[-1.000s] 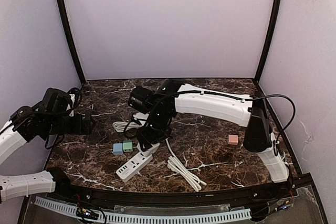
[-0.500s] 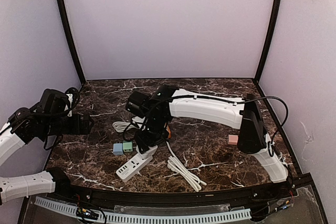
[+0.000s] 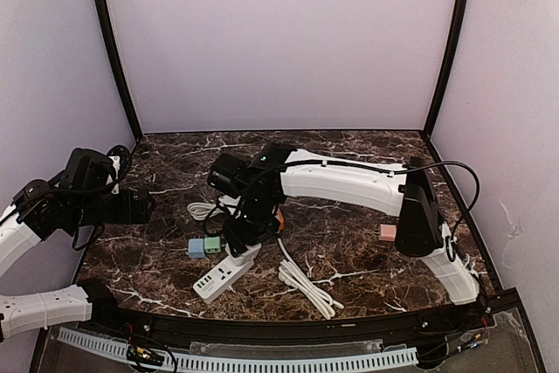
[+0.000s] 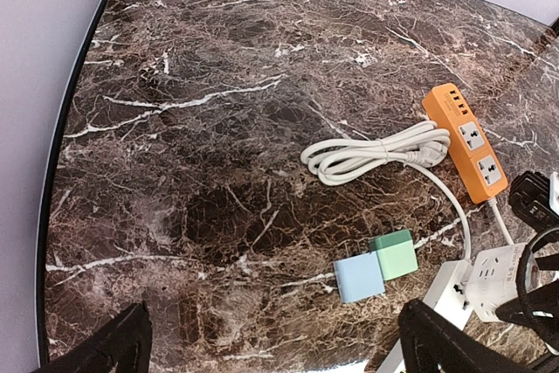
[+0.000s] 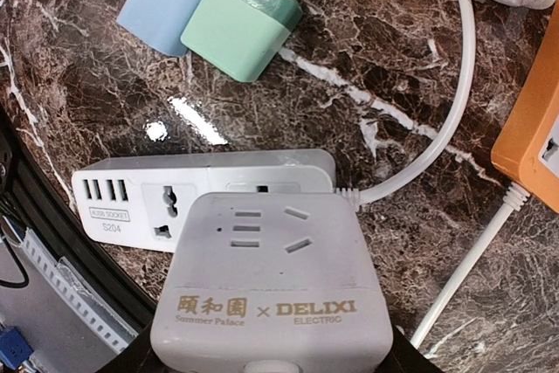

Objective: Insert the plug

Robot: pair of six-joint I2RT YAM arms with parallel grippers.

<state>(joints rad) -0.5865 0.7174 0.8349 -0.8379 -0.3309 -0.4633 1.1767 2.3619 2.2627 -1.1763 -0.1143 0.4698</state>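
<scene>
The plug is a white cube adapter (image 5: 271, 251) marked DELIXI, and my right gripper (image 5: 271, 342) is shut on its sides. It sits directly over the cord end of the white power strip (image 5: 122, 203), and its prongs are hidden beneath it. In the top view the right gripper (image 3: 242, 235) is at the far end of the power strip (image 3: 218, 279). My left gripper (image 4: 279, 351) hangs open over bare marble at the left, also seen from above (image 3: 140, 205), holding nothing.
A blue plug (image 4: 358, 279) and a green plug (image 4: 395, 254) lie touching just left of the strip. An orange power strip (image 4: 465, 140) with a coiled white cord (image 4: 367, 153) lies behind. A pink cube (image 3: 388, 232) and a cable bundle (image 3: 306, 284) lie to the right.
My right arm has shifted slightly left and down, carrying the white plug closer over the power strip. The left arm has barely moved.
</scene>
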